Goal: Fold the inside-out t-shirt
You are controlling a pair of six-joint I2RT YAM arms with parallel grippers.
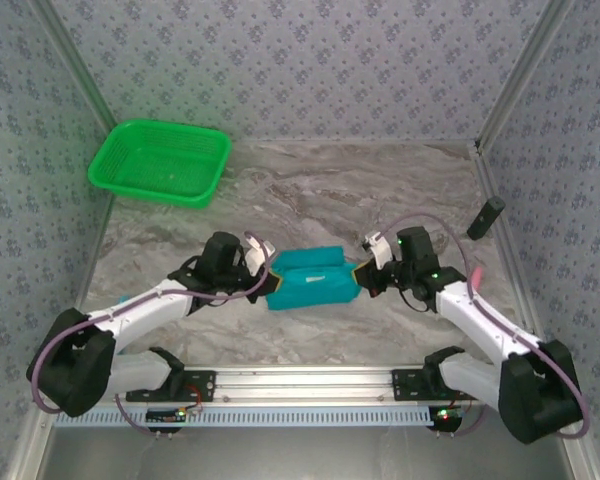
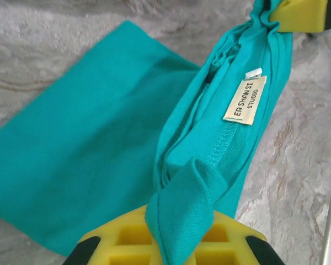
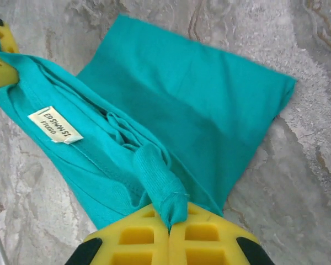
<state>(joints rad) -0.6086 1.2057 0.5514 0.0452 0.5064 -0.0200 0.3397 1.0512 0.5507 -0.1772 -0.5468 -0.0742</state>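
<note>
Quick count from where I'm standing: one teal short-sleeved cotton t-shirt (image 1: pixel 313 280), one bright green plastic mesh basket (image 1: pixel 160 160), one small black stick-shaped thing (image 1: pixel 486 217) against the right wall, and two arms on a grey marble-look tabletop (image 1: pixel 380 190).

The shirt is folded into a compact bundle roughly mid-tabletop, a bit toward the near side, between the two arms. Its long axis runs left to right. One bunched edge, the one with the collar seam, is strung between the arms, and the rest lies flat on the tabletop as a smooth rectangle.

The left end effector (image 1: pixel 268 268) is clamped down on the left end of that edge; in its wrist view the yellow pads (image 2: pixel 121 243) are pinching a fold of teal cloth. The right end effector (image 1: pixel 366 268) is doing the same on the right end, its jaws closed tight with fabric poking out between the pads (image 3: pixel 132 237).

There's a small cream woven neck label (image 2: pixel 245 100) facing up on the stretched edge. It reads something like "ER SHAN SI STUDIO" in dark letters.

The basket sits in the far left corner, well apart from the shirt.
</note>
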